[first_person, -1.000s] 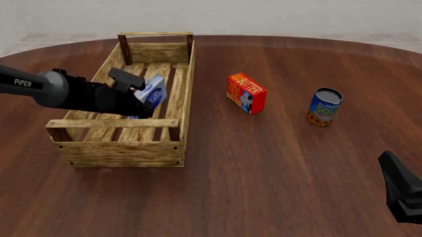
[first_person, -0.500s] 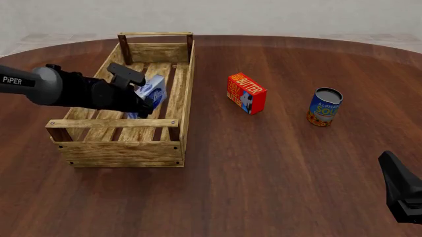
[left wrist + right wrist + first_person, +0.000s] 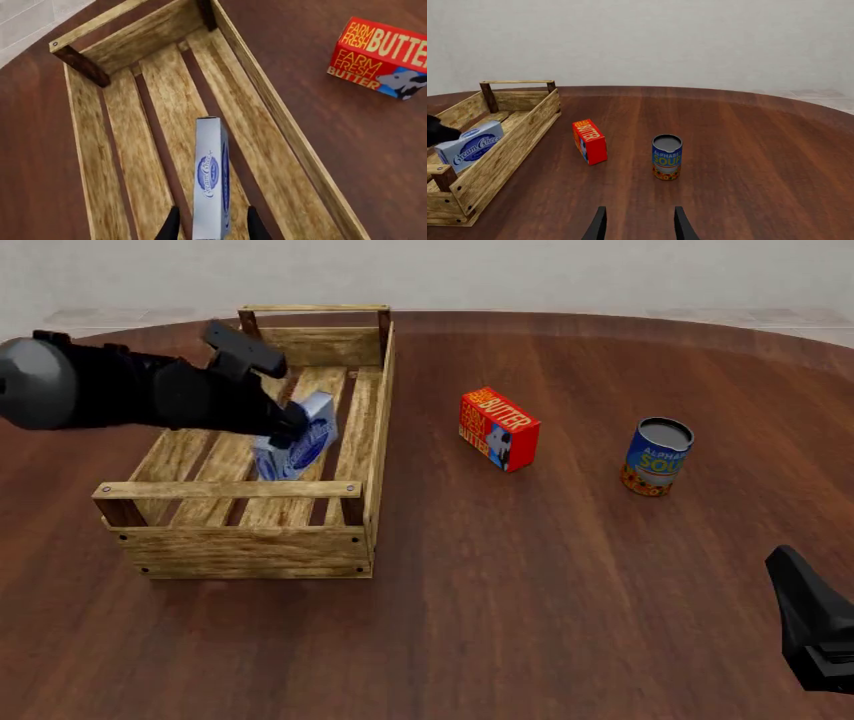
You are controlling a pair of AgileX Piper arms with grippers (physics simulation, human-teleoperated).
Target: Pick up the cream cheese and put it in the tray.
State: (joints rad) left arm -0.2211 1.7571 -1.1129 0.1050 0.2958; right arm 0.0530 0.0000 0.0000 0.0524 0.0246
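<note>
The cream cheese (image 3: 304, 440) is a white and pale-blue box standing on its long edge on the slats inside the tray (image 3: 227, 490), near the right wall. In the left wrist view the cream cheese (image 3: 210, 170) sits between the fingertips with a gap on each side, on the tray (image 3: 287, 130) floor. My left gripper (image 3: 288, 423) is open, just above and behind the box; it also shows in the left wrist view (image 3: 212, 227). My right gripper (image 3: 639, 227) is open and empty, low at the near right (image 3: 807, 630). The right wrist view shows the cream cheese (image 3: 470, 145) in the tray (image 3: 507, 150).
A red-orange butter box (image 3: 501, 428) stands right of the tray; it also shows in the wrist views (image 3: 380, 57) (image 3: 589, 141). A blue soup can (image 3: 657, 457) stands further right, also in the right wrist view (image 3: 666, 157).
My left arm has lifted a little, away from the tray floor. The cream cheese stays standing in the tray. The right arm has not moved.
</note>
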